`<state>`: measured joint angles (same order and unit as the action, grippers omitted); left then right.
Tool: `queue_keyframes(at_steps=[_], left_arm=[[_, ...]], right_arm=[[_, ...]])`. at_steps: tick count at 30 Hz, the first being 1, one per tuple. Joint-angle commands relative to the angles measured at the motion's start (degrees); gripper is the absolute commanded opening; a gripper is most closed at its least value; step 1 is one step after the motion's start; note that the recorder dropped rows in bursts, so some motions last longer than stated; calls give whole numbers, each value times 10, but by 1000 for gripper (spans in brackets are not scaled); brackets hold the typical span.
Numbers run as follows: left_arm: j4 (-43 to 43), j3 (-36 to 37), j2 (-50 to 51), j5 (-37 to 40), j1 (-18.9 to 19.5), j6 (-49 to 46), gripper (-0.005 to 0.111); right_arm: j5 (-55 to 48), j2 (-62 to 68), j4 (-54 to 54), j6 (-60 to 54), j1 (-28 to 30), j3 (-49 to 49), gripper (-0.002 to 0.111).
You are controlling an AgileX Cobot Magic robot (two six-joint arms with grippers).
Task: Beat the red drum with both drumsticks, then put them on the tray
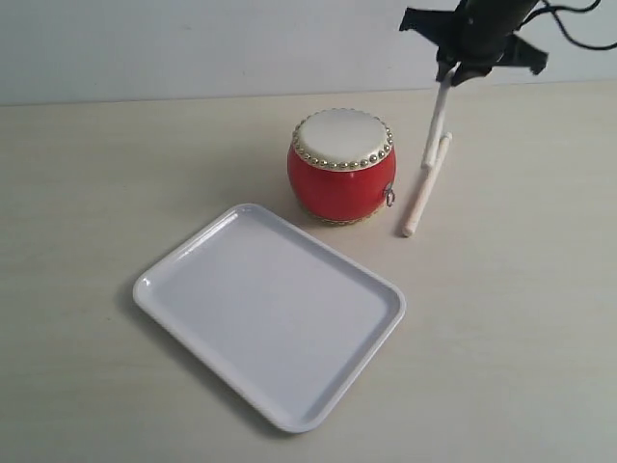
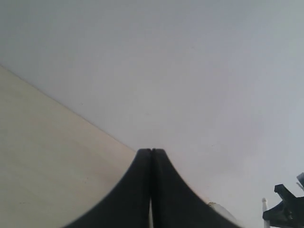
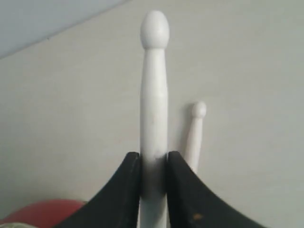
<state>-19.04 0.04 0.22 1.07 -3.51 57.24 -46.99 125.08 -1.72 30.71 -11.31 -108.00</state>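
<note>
The red drum [image 1: 341, 164] stands on the table just behind the white tray [image 1: 270, 311]. Up at the right, my right gripper [image 1: 451, 75] is shut on one drumstick [image 1: 436, 125], which hangs butt-down right of the drum. The wrist view shows the jaws [image 3: 153, 159] pinching that stick [image 3: 154, 95] near its middle. The other drumstick [image 1: 426, 188] lies on the table right of the drum, also seen past the held stick [image 3: 194, 135]. A sliver of the drum [image 3: 42, 211] shows beside the jaws. My left gripper [image 2: 151, 152] is shut on nothing and aimed at the wall; it is outside the exterior view.
A pale wooden table [image 1: 511, 318] carries everything, and a plain light wall [image 1: 193, 48] rises behind it. The left wrist view catches the right gripper [image 2: 287, 209] at its edge.
</note>
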Motion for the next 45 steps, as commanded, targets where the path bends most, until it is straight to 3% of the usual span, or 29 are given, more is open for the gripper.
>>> queue_keyframes(at_steps=[1,6,10,13,20,24,29,32,33,37,40,43,45], left_arm=[[2,0,-2,0,-5,56,0],[2,-8,24,-36,-13,84,0],[0,-49,107,-50,-58,97,0],[-24,-100,191,-51,-117,97,0],[-73,-209,357,-27,-296,96,0],[-78,-222,424,-46,-388,96,0],[-124,-222,459,-35,-451,96,0],[-163,-246,457,83,-468,80,0],[-163,-268,457,160,-470,16,0],[-196,-352,471,347,-467,-251,0],[-254,-423,503,491,-461,-306,0],[-195,-481,553,649,-446,-424,0],[-85,-503,586,689,-426,-551,0]], right_arm=[[-41,-76,-33,-37,26,-4,0],[-85,-151,-28,-139,48,-4,0],[-101,-203,43,-214,46,-4,0],[-111,-246,130,-275,46,10,0],[-55,-376,166,-342,46,163,0],[-17,-452,321,-441,46,275,0],[13,-522,421,-533,46,408,0],[22,-548,425,-555,46,464,0],[25,-553,426,-566,46,479,0],[27,-557,447,-601,46,509,0],[37,-557,512,-641,46,512,0],[30,-557,587,-691,46,511,0],[26,-557,618,-707,46,511,0]])
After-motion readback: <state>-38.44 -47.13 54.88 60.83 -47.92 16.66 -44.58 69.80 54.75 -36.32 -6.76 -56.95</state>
